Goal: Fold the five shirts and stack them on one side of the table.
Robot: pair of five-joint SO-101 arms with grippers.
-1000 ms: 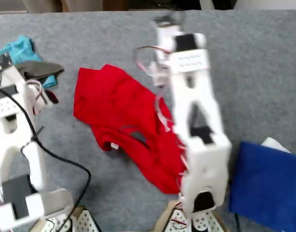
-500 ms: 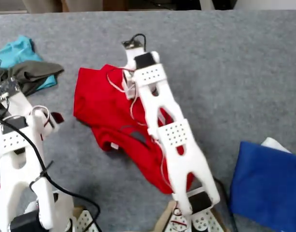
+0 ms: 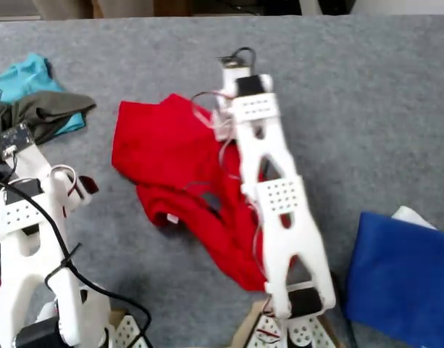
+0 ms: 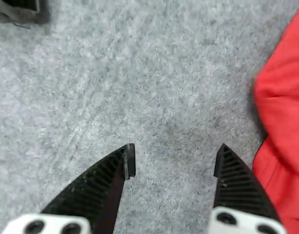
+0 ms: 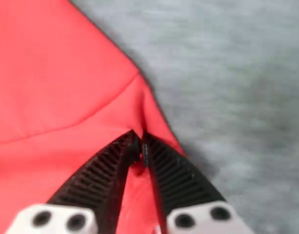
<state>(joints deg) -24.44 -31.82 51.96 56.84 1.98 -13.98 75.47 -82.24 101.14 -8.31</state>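
A crumpled red shirt lies spread in the middle of the grey table. My right gripper is at the shirt's far right edge. In the right wrist view its fingers are shut on a fold of the red shirt, right beside bare table. My left gripper is left of the shirt, low over the table. It stands open with nothing between its fingers, and the red shirt's edge lies just beside one fingertip.
A teal shirt and a dark grey shirt lie bunched at the far left. A folded blue shirt lies at the near right with something white under its far edge. Both arm bases stand at the near edge.
My right arm swung left onto the red shirt, then back a little to the right with the shirt's far edge pinched. My left arm drew back from the far-left pile toward the near side.
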